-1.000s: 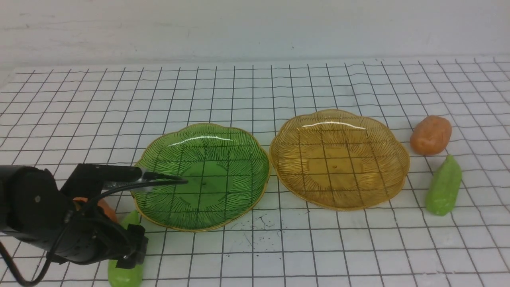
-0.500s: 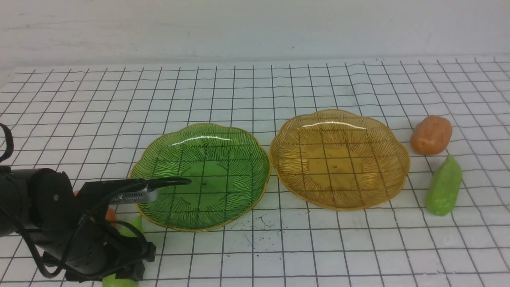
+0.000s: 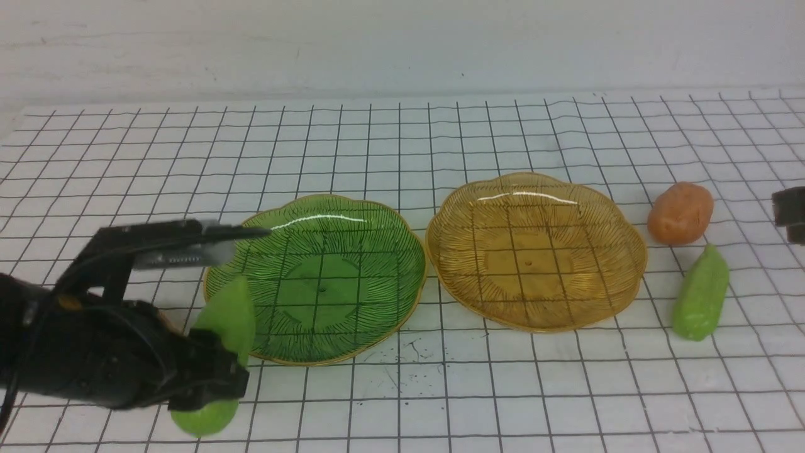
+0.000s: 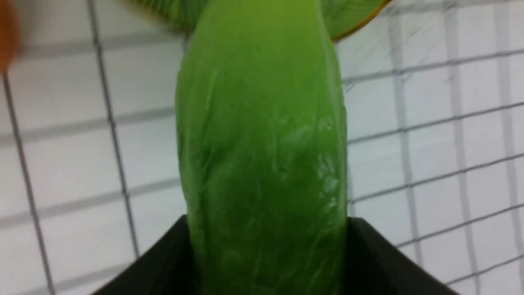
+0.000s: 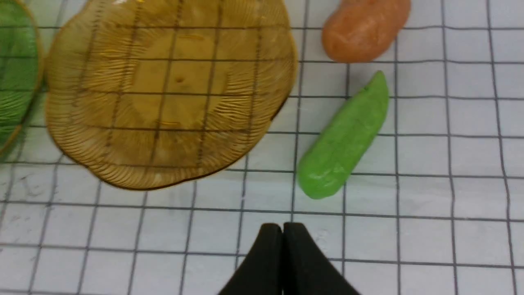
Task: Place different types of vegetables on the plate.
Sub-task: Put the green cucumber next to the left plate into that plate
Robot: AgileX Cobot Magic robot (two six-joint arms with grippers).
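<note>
My left gripper [image 3: 214,371] is shut on a bright green cucumber-like vegetable [image 3: 221,343], held off the table just left of the green plate [image 3: 327,283]. In the left wrist view the cucumber [image 4: 262,155] fills the gap between the black fingers [image 4: 368,258]. An orange blur [image 4: 6,37] shows at that view's edge. A second green cucumber [image 3: 700,292] [image 5: 346,137] and an orange-brown potato [image 3: 680,212] [image 5: 364,28] lie right of the amber plate [image 3: 534,251] [image 5: 163,94]. My right gripper [image 5: 282,231] is shut and empty, near that cucumber; only its edge [image 3: 791,214] shows in the front view.
Both plates sit side by side mid-table on a white cloth with a black grid [image 3: 402,138]. Neither plate holds anything. A pale wall runs along the back.
My left gripper has closed on the near-left cucumber and lifted it off the table, tilting it up. Part of the right arm has come into the front view at the right edge.
</note>
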